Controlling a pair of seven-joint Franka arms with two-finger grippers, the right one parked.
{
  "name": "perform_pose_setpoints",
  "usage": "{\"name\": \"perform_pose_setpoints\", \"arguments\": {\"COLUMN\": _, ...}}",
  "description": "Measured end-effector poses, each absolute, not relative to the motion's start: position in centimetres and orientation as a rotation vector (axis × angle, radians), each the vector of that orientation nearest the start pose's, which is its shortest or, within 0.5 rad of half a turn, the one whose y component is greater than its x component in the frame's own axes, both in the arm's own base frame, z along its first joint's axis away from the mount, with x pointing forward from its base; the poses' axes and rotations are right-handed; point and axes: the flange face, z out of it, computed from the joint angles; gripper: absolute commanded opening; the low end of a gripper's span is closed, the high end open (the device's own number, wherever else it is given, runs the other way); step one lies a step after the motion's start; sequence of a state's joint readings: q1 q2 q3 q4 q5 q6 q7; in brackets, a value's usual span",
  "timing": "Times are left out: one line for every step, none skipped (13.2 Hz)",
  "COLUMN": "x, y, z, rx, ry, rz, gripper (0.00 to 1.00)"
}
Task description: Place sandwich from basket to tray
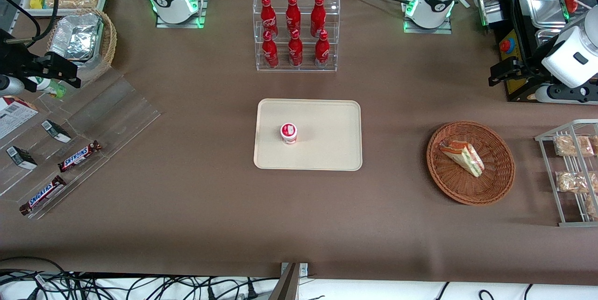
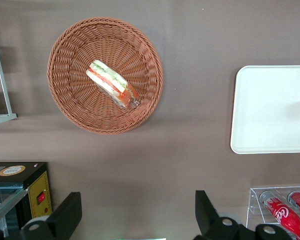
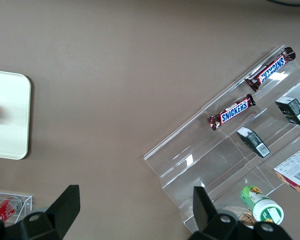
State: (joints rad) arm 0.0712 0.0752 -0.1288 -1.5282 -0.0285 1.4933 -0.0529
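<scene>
Front view showed the working arm's gripper (image 1: pixel 497 75) hanging high near its own end of the table, farther from the camera than the wicker basket (image 1: pixel 495 183) and well apart from it. From the wrist view its two fingers (image 2: pixel 65 217) stood spread wide with nothing between them.

The sandwich (image 1: pixel 462 156) lay inside the basket, a wrapped wedge resting on its side, off-centre toward the rim that faces the tray (image 1: pixel 336 155). Its long axis ran diagonally across the weave; in the wrist view (image 2: pixel 112 84) that slant sat at an angle to the line between the fingers, so I judged the wrist would need some turn before the jaws could close across the narrow width of the wedge rather than along its length.

The cream tray sat mid-table, well apart from the basket toward the parked arm's end, with a small red-lidded cup (image 1: pixel 288 132) standing on it. The bare stretch of tray nearer the basket looked the natural landing spot. Nothing had been gripped yet; the reach down to the basket seemed the step in hand.
</scene>
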Motion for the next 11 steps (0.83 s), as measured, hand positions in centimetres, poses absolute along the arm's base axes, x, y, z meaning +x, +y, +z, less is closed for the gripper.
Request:
{"name": "perform_pose_setpoints", "arguments": {"x": 56.7, "y": -3.3, "z": 59.6, "rx": -3.169, "ry": 0.009, "rz": 0.177, "gripper": 1.00}}
{"name": "perform_pose_setpoints", "arguments": {"x": 56.7, "y": -3.3, "z": 59.6, "rx": -3.168, "ry": 0.009, "rz": 0.177, "gripper": 1.00}}
{"name": "perform_pose_setpoints", "arguments": {"x": 56.7, "y": -3.3, "z": 59.6, "rx": -3.168, "ry": 0.008, "rz": 0.178, "gripper": 1.00}}
{"name": "perform_pose_setpoints", "arguments": {"x": 56.8, "y": -3.2, "z": 59.4, "rx": -3.167, "ry": 0.006, "rz": 0.181, "gripper": 1.00}}
{"name": "perform_pose_setpoints", "arguments": {"x": 56.9, "y": -3.1, "z": 59.3, "rx": -3.167, "ry": -0.005, "rz": 0.186, "gripper": 1.00}}
{"name": "perform_pose_setpoints", "arguments": {"x": 57.2, "y": -2.9, "z": 59.0, "rx": -3.167, "ry": -0.032, "rz": 0.189, "gripper": 1.00}}
{"name": "perform_pose_setpoints", "arguments": {"x": 57.6, "y": -2.4, "z": 58.6, "rx": -3.167, "ry": -0.068, "rz": 0.183, "gripper": 1.00}}
{"name": "perform_pose_setpoints", "arguments": {"x": 58.2, "y": -2.0, "z": 58.0, "rx": -3.163, "ry": -0.104, "rz": 0.170, "gripper": 1.00}}
{"name": "perform_pose_setpoints", "arguments": {"x": 58.8, "y": -1.5, "z": 57.1, "rx": -3.143, "ry": -0.137, "rz": 0.163, "gripper": 1.00}}
{"name": "perform_pose_setpoints", "arguments": {"x": 59.6, "y": -1.1, "z": 56.0, "rx": -3.116, "ry": -0.191, "rz": 0.154, "gripper": 1.00}}
{"name": "perform_pose_setpoints", "arguments": {"x": 60.3, "y": -1.0, "z": 54.7, "rx": -3.096, "ry": -0.275, "rz": 0.136, "gripper": 1.00}}
